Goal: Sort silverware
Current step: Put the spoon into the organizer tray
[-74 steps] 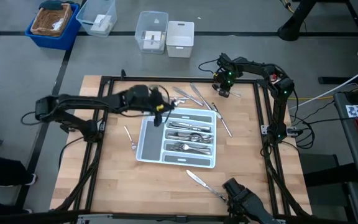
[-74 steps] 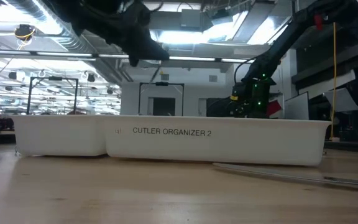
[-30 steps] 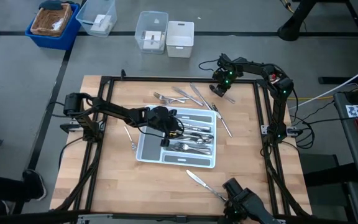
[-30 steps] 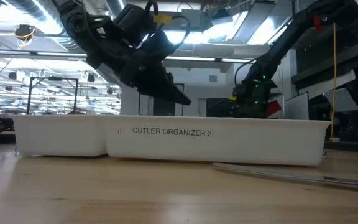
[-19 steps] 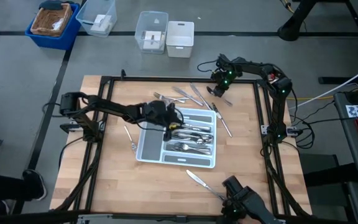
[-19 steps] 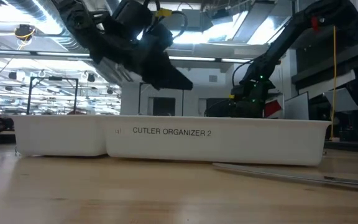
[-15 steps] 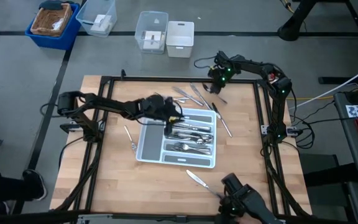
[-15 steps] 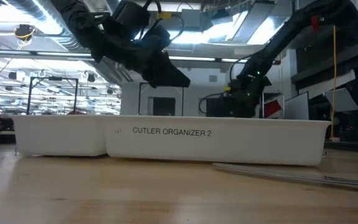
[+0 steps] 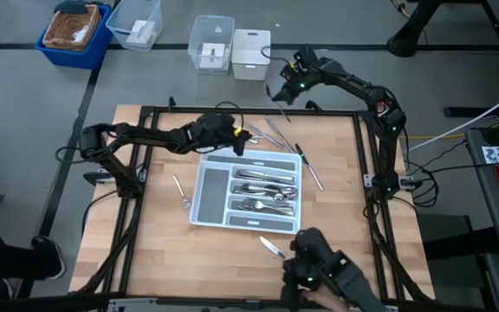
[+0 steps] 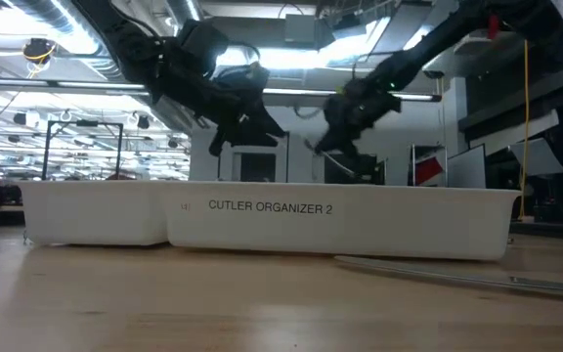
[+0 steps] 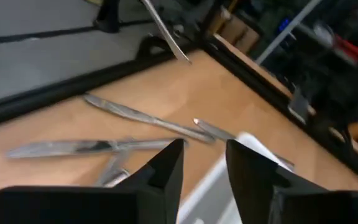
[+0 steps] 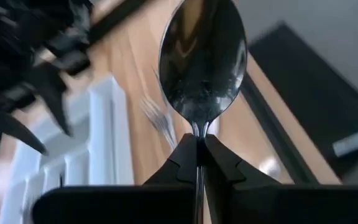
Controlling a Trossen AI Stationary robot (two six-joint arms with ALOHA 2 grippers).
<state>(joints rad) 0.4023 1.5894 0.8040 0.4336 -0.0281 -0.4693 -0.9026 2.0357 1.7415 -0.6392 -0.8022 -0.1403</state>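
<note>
Right wrist view: a spoon (image 12: pixel 202 62) is pinched by the right gripper (image 12: pixel 197 149); the left gripper (image 11: pixel 202 163) is held spread above loose silverware (image 11: pixel 148 118).

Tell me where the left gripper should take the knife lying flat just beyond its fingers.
Take the knife at its free end, away from the tray. Bring the open left gripper straight down, fingers across its narrow width: it lies flat on the table, and its tray-side end seems to touch another piece.

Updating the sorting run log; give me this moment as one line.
left tool: open, empty, above loose knives near white tray | right tool: shut on shiny silver metal spoon, raised at table's far edge
</note>
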